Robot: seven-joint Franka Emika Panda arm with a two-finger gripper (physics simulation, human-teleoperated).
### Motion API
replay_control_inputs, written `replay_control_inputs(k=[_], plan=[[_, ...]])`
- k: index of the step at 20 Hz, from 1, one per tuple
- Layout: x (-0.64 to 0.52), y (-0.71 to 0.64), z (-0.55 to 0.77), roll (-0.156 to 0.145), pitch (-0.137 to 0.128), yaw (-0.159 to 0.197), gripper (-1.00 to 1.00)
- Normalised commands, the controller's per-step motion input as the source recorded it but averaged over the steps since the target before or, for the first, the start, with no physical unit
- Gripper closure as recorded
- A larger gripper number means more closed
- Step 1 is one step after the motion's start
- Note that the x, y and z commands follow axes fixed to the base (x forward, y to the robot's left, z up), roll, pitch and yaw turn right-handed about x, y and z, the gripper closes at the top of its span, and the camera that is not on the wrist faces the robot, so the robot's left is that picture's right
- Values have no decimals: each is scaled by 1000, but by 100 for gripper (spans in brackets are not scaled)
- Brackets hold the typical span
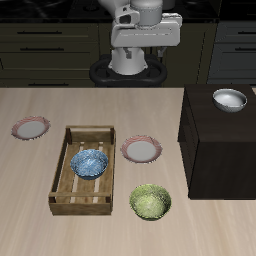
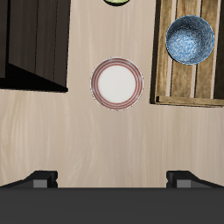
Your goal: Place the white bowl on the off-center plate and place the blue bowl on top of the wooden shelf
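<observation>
Your gripper (image 2: 112,179) was spread wide — in the wrist view the two fingertips (image 2: 40,178) sat far apart with bare table between them, holding nothing and touching nothing. It hung well above the table (image 1: 30,190), pointing straight down. In the exterior view you had the arm's white upper body (image 1: 140,35) showing at the far edge of the table, upright over its base; the hand itself was in that picture too.

Directly under your camera lay a plate (image 2: 116,83) with a pink-red rim and pale centre, bare. That same plate (image 1: 141,149) sat near the middle of the table, just beside the slatted crate (image 1: 62,180). The second, look-alike plate (image 1: 30,127) lay well apart from it, beyond the crate's other side and farther back, also bare.

The blue bowl (image 1: 89,163) sat upright inside the crate — the wrist view showed it (image 2: 190,38) resting on the slats. The white bowl (image 1: 230,99) stood on top of the dark wooden shelf (image 1: 220,150), toward its back. A yellow-green bowl (image 1: 150,201) sat on the table nearer the front edge, beside the crate's corner.
</observation>
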Motion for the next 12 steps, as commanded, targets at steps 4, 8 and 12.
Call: replay_control_inputs(k=[4, 8, 12], plan=[[120, 209, 75, 20, -3, 16, -100], [150, 313, 76, 22, 3, 18, -100], [156, 354, 77, 22, -3, 20, -100]])
